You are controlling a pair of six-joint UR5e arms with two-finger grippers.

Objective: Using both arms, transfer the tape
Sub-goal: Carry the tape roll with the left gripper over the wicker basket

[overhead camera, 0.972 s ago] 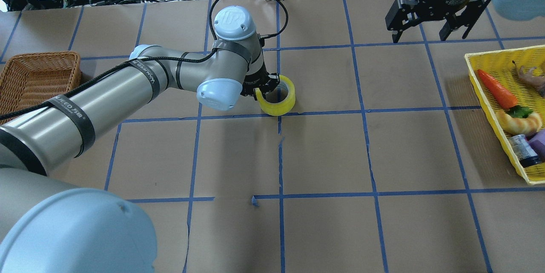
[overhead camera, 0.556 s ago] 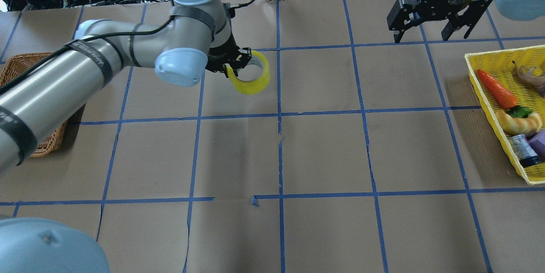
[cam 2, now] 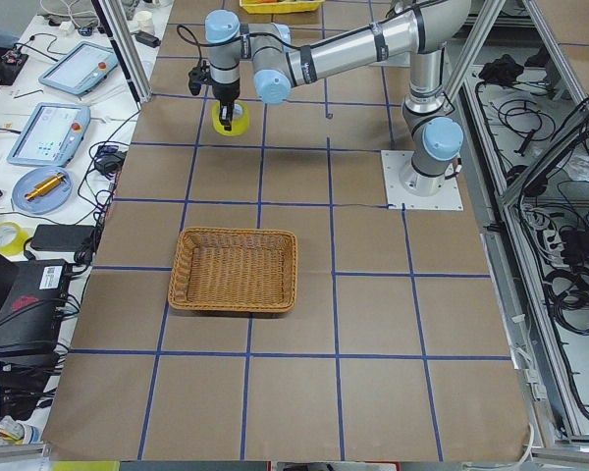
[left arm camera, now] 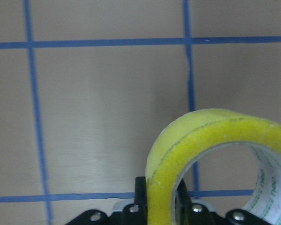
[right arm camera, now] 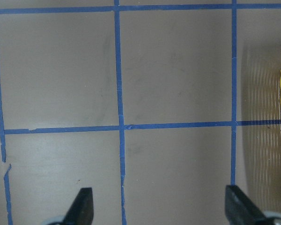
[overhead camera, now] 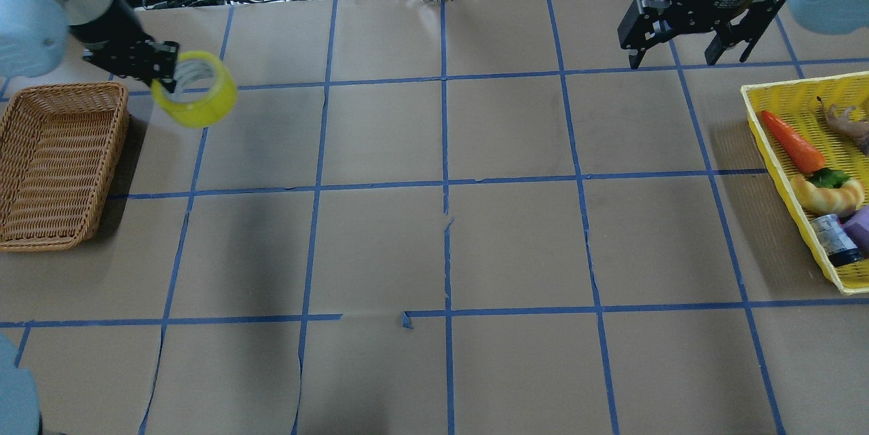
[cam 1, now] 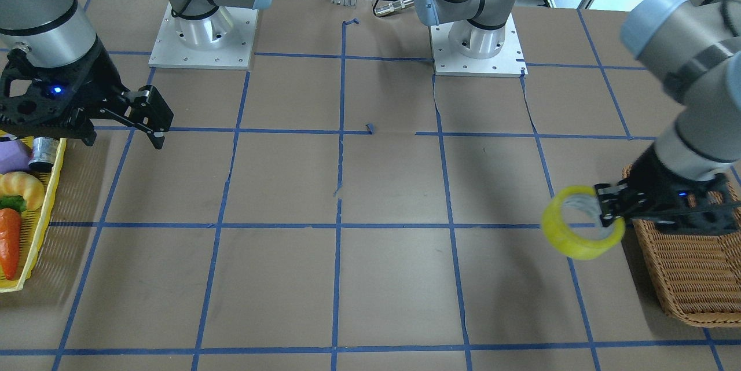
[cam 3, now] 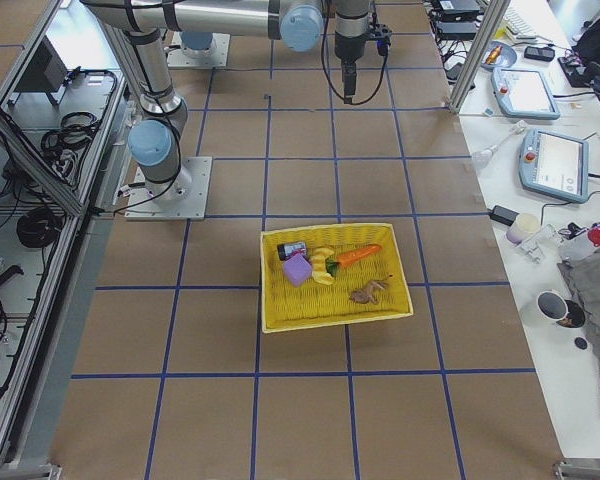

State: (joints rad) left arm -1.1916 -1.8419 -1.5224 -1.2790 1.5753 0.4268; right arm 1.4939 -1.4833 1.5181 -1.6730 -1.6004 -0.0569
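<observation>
The tape [overhead camera: 201, 108] has swung from mid-table to just beside the wicker basket [overhead camera: 54, 163], held off the table with its wall pinched in your left gripper [overhead camera: 166, 79]. Your right gripper [overhead camera: 689, 58] hangs spread, empty and well apart, so probably only the drop-off remains.

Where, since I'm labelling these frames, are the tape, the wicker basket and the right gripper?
tape [overhead camera: 200, 112]: overhead exterior view, yellow outer band.
wicker basket [overhead camera: 61, 163]: overhead exterior view, bare woven floor.
right gripper [right arm camera: 158, 199]: right wrist-mounted view, midway between its fingers.
</observation>
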